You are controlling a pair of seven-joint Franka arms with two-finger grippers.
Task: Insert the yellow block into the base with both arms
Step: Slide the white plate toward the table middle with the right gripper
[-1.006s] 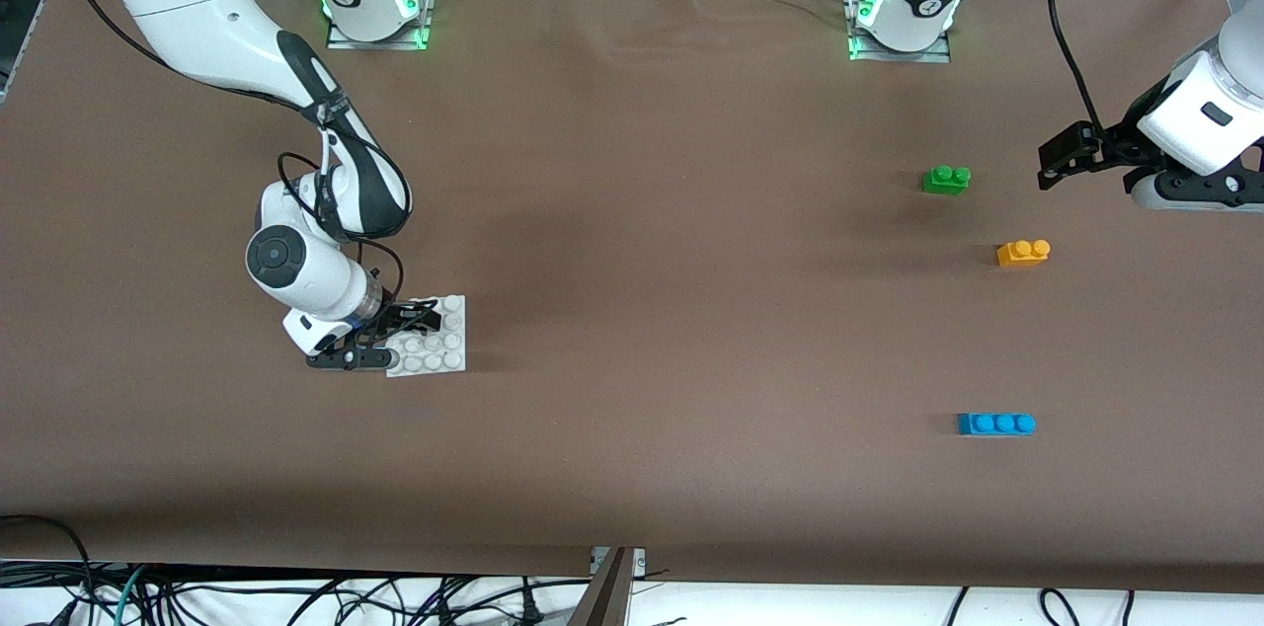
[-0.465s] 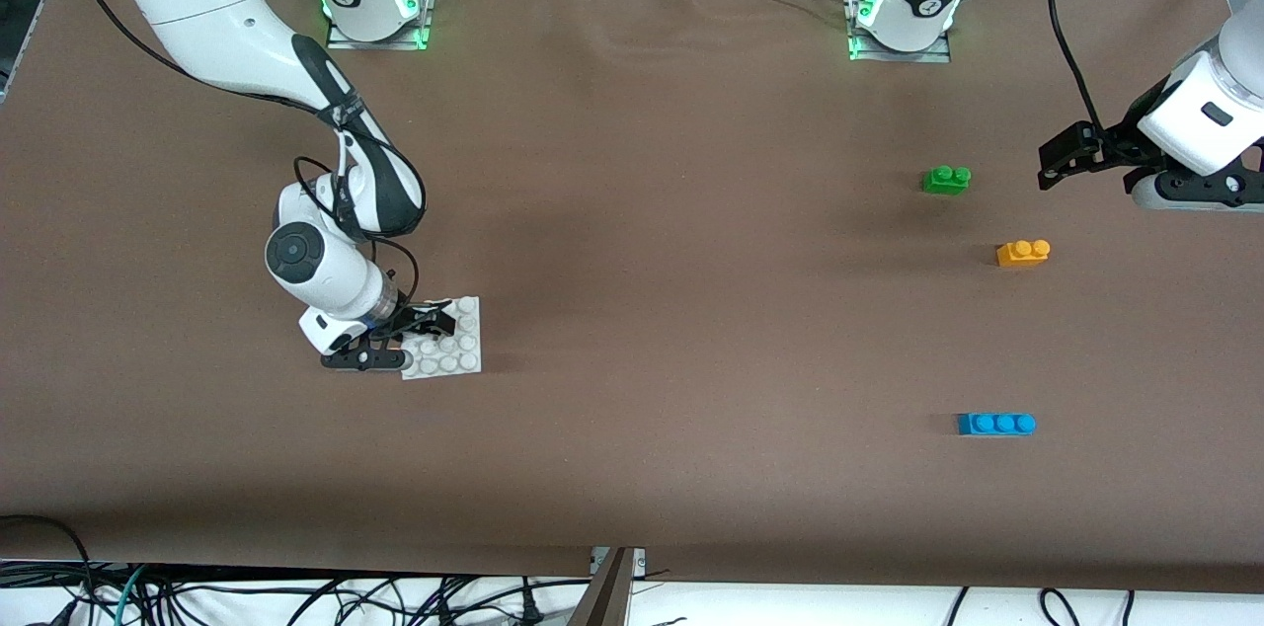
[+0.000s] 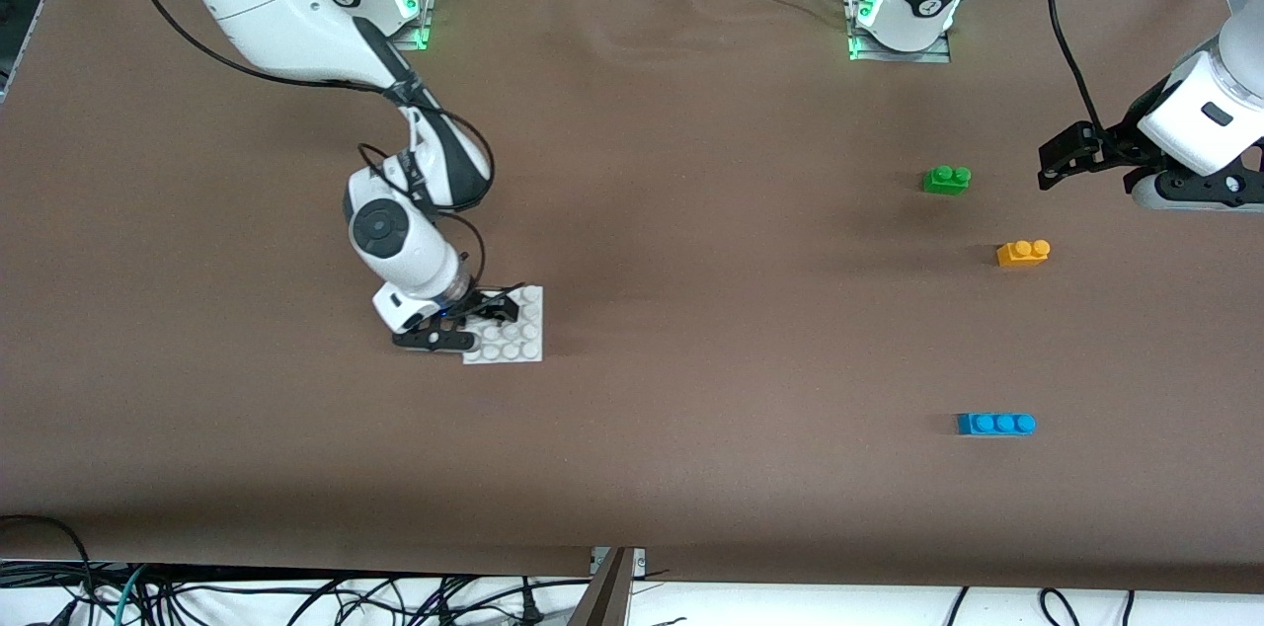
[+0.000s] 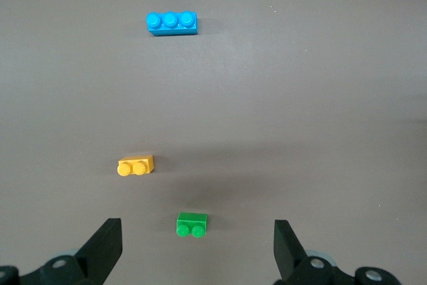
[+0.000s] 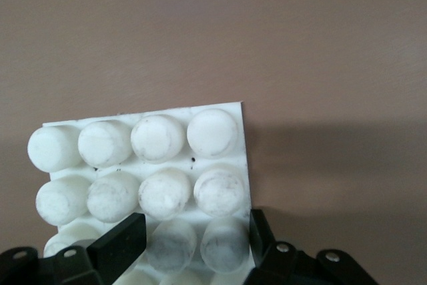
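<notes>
The white studded base [image 3: 523, 330] lies on the brown table, toward the right arm's end. My right gripper [image 3: 482, 323] is low over it and shut on it, its fingers clamping two studs at the plate's edge in the right wrist view [image 5: 190, 245], where the base [image 5: 189, 159] fills the lower part. The yellow block [image 3: 1023, 253] sits untouched toward the left arm's end; it also shows in the left wrist view [image 4: 136, 165]. My left gripper [image 3: 1057, 162] hangs open and empty above the table beside the green brick, jaws wide apart [image 4: 197, 258].
A green two-stud brick [image 3: 946, 179] lies farther from the front camera than the yellow block and shows in the left wrist view [image 4: 192, 224]. A blue three-stud brick [image 3: 995, 424] lies nearer to the camera [image 4: 172, 23]. Cables hang along the table's front edge.
My right gripper has moved the base across the table toward the left arm's end, and a little farther from the front camera. The left arm and the bricks have not moved.
</notes>
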